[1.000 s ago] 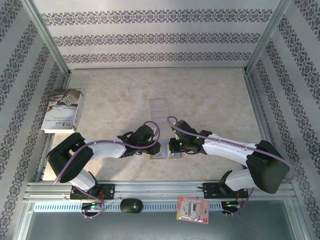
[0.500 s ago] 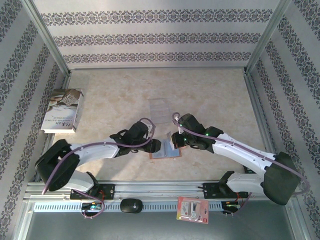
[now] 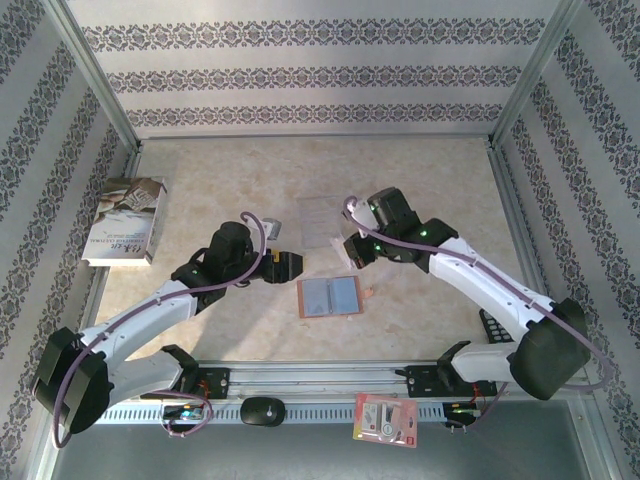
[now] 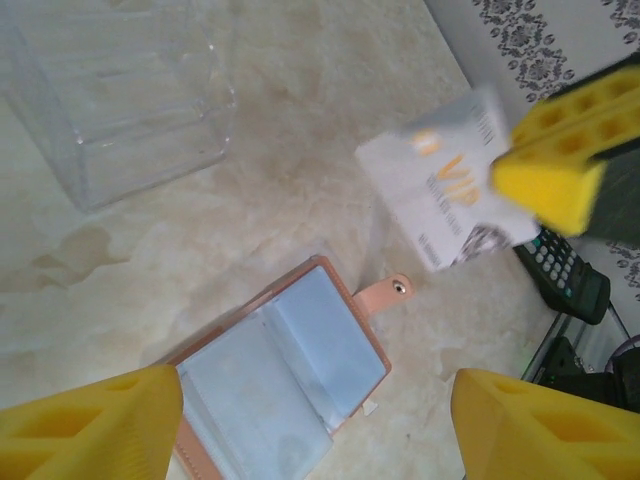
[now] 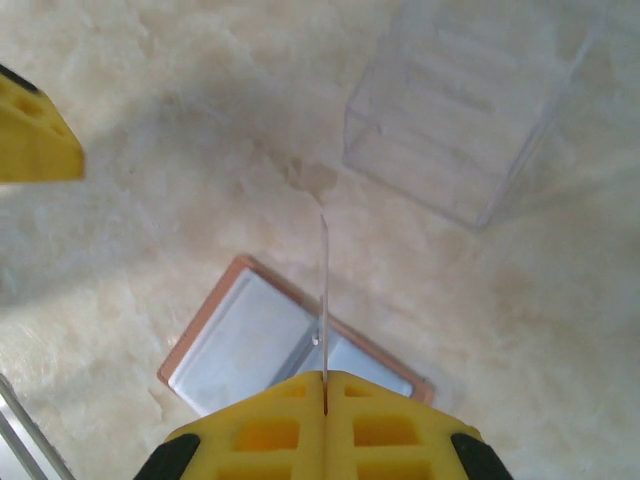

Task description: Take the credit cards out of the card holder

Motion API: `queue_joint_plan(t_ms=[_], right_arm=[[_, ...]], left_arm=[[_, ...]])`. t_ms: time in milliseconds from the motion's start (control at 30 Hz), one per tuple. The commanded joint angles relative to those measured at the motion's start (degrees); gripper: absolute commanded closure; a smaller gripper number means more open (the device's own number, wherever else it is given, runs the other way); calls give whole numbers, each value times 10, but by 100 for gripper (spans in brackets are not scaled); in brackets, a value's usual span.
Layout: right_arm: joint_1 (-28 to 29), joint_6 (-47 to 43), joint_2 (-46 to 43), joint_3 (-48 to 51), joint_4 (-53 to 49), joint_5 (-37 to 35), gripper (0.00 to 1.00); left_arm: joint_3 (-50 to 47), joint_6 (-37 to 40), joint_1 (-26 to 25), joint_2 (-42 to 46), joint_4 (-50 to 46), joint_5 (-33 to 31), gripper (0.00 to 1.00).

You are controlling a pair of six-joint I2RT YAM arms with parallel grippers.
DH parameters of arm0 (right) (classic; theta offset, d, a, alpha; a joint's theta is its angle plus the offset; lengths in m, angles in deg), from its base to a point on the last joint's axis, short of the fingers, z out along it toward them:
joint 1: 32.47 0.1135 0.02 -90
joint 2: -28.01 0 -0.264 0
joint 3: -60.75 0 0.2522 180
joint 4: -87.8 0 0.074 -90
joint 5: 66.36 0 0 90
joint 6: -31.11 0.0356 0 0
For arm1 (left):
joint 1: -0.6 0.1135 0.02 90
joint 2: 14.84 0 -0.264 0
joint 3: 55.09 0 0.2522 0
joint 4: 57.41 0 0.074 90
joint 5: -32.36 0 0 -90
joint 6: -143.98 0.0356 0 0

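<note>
Low in the middle of the top view, the card holder lies spread open and flat on the pale marbled bench, its grey-blue lining facing up. The left pincer hangs just up and left of it with its jaws apart, and the right pincer sits just up and right of it with its jaws pressed together. A clear plastic box rests above both, and a book lies at the left edge. In the left wrist view, the open wallet fills the lower centre with its strap tab pointing right. The yellow fingers stand wide at the bottom corners with nothing between them. At the upper right, a white credit card with orange lettering is gripped above the bench by the other arm's yellow pads, and a calculator lies below them. In the right wrist view, the pincer at the bottom centre clamps that card, seen edge-on as a thin upright line. The wallet lies just beneath it, and the clear box sits at the upper right.
</note>
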Motion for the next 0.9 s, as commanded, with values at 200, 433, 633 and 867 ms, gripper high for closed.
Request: queue_joint_plan(t_ms=[200, 433, 633, 867], right_arm=[[-30, -206, 80, -177, -85, 88, 100], [-44, -316, 197, -327, -159, 65, 100], [-49, -377, 282, -431, -197, 47, 100], [-38, -437, 349, -461, -230, 26, 100]], left_arm=[[-4, -20, 17, 22, -72, -20, 25], [21, -26, 38, 7, -137, -65, 22], [27, -27, 60, 1, -153, -55, 13], [13, -36, 83, 0, -162, -58, 0]])
